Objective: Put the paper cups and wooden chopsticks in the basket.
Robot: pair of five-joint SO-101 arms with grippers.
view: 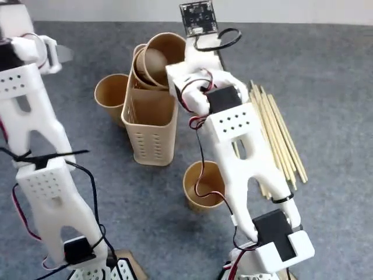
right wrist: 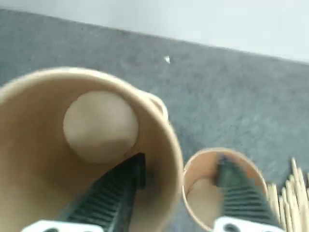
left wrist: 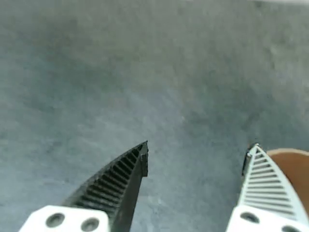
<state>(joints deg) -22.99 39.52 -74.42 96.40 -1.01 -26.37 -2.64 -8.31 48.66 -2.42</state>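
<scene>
Right gripper (right wrist: 181, 166) had its jaws apart astride the rim of a paper cup (right wrist: 96, 121) nested in the basket (view: 150, 137); left gripper (left wrist: 200, 147) hung spread over the table (view: 326, 70); I judged a second cup (view: 111, 92), a third cup (view: 201, 188) and the wooden chopsticks (view: 278, 131), all on the table, left to do.

The table (view: 326, 70) has a grey, carpet-like top, and a tall cream basket (view: 150, 131) with perforated sides stands upright on it near the middle. A first paper cup (view: 111, 93) stands mouth-up just beside the basket's left side, close enough that I can't tell whether they touch, and a second paper cup (view: 201, 186) stands mouth-up on the near side, close to the basket's front corner. To the right, well apart from the basket, the wooden chopsticks (view: 280, 134) lie flat in a loose bundle, roughly side by side.
</scene>
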